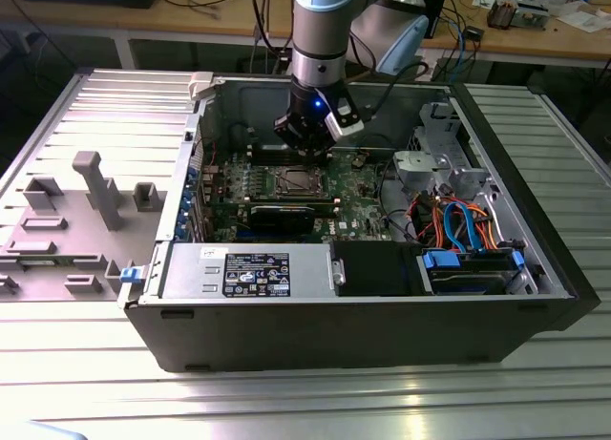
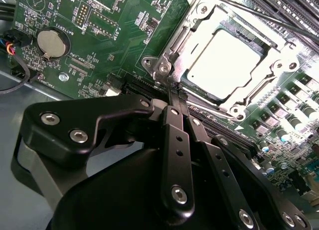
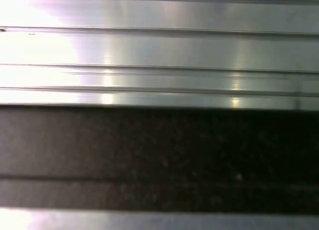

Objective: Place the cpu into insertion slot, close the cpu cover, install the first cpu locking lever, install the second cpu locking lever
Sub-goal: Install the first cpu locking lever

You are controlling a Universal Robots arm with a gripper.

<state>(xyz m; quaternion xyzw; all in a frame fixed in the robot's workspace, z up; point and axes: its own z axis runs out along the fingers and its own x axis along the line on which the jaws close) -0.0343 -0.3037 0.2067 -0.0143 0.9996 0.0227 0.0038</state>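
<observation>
The cpu (image 2: 224, 65) lies flat in the insertion slot (image 1: 297, 180) on the green board, its silvery top bright in the second wrist view. Over it the cpu cover (image 2: 195, 34) lies down flat, with the chip showing through its square window. A thin locking lever (image 2: 259, 16) runs along the far side of the socket, and another lever rod (image 2: 214, 112) lies along the near side. My gripper (image 2: 175, 94) is shut, its black fingers (image 2: 174, 135) pressed together with the tips at the socket's near corner. In the exterior view the gripper (image 1: 305, 146) hangs just above the socket inside the open case.
Long black memory slots (image 2: 291, 5) flank the socket, and a coin battery (image 2: 52, 44) sits on the board. A black graphics card (image 1: 282, 217), power supply (image 1: 250, 273) and drive cage with cables (image 1: 458, 220) crowd the case. A grey fixture (image 1: 91, 197) stands at the exterior view's left.
</observation>
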